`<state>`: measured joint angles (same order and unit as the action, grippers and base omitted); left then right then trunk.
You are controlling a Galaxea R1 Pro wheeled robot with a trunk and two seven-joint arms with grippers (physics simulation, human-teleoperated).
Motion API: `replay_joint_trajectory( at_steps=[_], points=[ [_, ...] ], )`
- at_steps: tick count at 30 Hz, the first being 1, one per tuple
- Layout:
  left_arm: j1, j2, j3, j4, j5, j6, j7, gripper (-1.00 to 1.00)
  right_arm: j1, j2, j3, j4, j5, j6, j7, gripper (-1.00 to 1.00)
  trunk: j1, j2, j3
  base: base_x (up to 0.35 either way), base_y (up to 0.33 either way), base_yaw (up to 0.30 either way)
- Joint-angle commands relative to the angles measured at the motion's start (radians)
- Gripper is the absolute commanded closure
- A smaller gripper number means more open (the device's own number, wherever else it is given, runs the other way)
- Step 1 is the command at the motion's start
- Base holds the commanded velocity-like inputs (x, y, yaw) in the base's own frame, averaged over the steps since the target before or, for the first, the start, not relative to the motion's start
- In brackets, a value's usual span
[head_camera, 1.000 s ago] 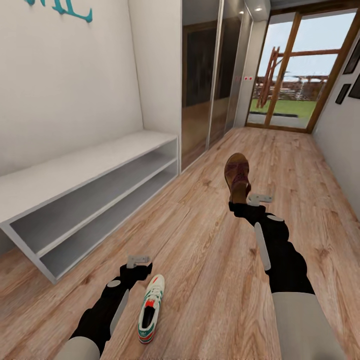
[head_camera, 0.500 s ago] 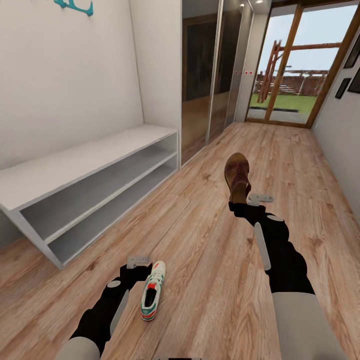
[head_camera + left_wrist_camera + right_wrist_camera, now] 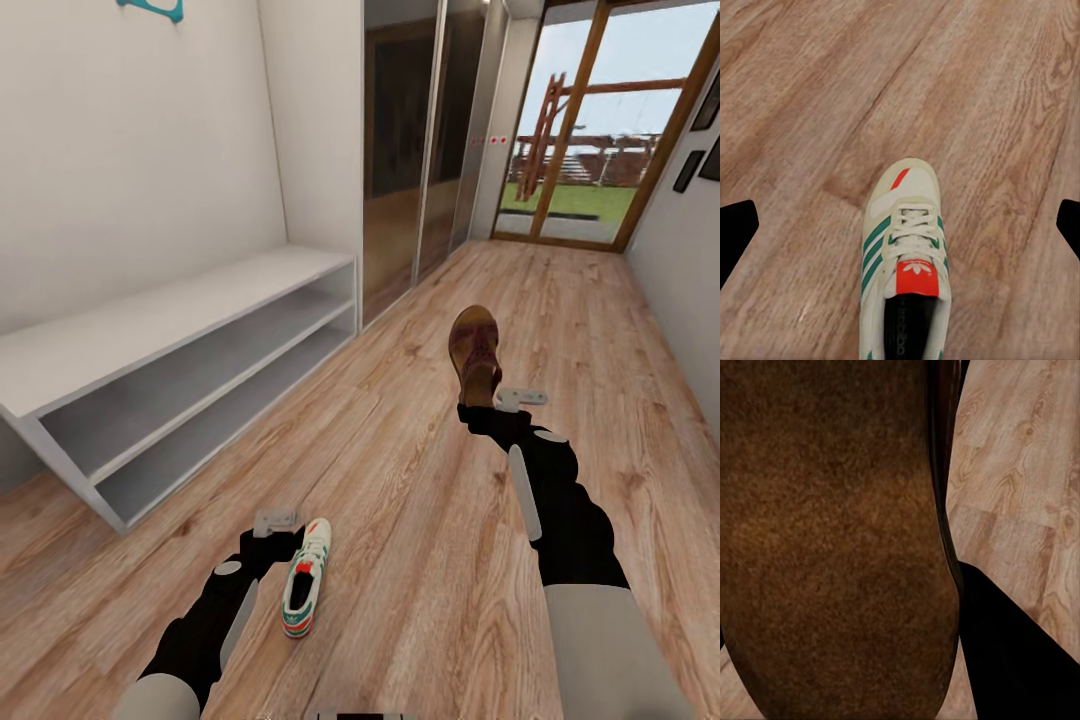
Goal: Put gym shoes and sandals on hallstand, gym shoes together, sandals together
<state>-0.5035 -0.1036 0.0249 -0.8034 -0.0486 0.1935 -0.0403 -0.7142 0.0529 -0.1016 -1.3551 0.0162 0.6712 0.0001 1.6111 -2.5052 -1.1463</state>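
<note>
1. Gripping a sandal [image 3: 474, 352], the right gripper [image 3: 487, 400] holds it up off the floor [image 3: 420, 480], heel end in the jaws and toe pointing away down the corridor; in the right wrist view the brown sole [image 3: 832, 540] sits pressed close against the camera.
2. One gym shoe [image 3: 303, 592] lies on the floor just beside the left gripper [image 3: 272, 530] — upright on its sole. In the left wrist view the shoe [image 3: 906, 262] lies between the two dark finger tips at the frame edges, which stand wide apart and are not touching it, so the left jaws are released.
3. To the left, a low white two-shelf unit [image 3: 190, 320] stands against the wall, both shelves bare. It has no upper shelves, so I judge it may not be the hallstand the task means.
4. Risks from here:
   - Putting shoes on this unit — if it is the wrong piece — would leave the task undone.
   - The sandal is held by one end only; a quick swing could twist it loose.
   - The left jaws closing on the shoe's soft upper could slip off.
   - The other shoe and sandal must be found, or neither pair ends up side by side.
</note>
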Motion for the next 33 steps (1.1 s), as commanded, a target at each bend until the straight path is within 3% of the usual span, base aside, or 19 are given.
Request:
replay_joint_trajectory(
  at_steps=[1, 24, 33],
  points=[
    [0.0, -0.001, 0.003, -0.002, -0.005, 0.006, -0.004, -1.0, -0.001, 0.001, -0.001, -0.002, -0.001, 0.005, -0.002, 1.0, 0.0, 0.0, -0.003, 0.0, 0.0, 0.0],
    [0.0, -0.001, 0.003, 0.015, -0.006, 0.005, -0.004, -1.0, -0.001, 0.001, -0.001, -0.002, -0.001, 0.005, -0.002, 1.0, 0.01, -0.006, -0.129, 0.0, 0.0, 0.0],
    [0.0, -0.001, 0.003, 0.026, -0.007, 0.004, -0.004, -1.0, -0.001, 0.001, -0.001, -0.003, -0.001, 0.005, -0.002, 1.0, 0.014, -0.008, -0.166, 0.0, 0.0, -0.063]
  ],
)
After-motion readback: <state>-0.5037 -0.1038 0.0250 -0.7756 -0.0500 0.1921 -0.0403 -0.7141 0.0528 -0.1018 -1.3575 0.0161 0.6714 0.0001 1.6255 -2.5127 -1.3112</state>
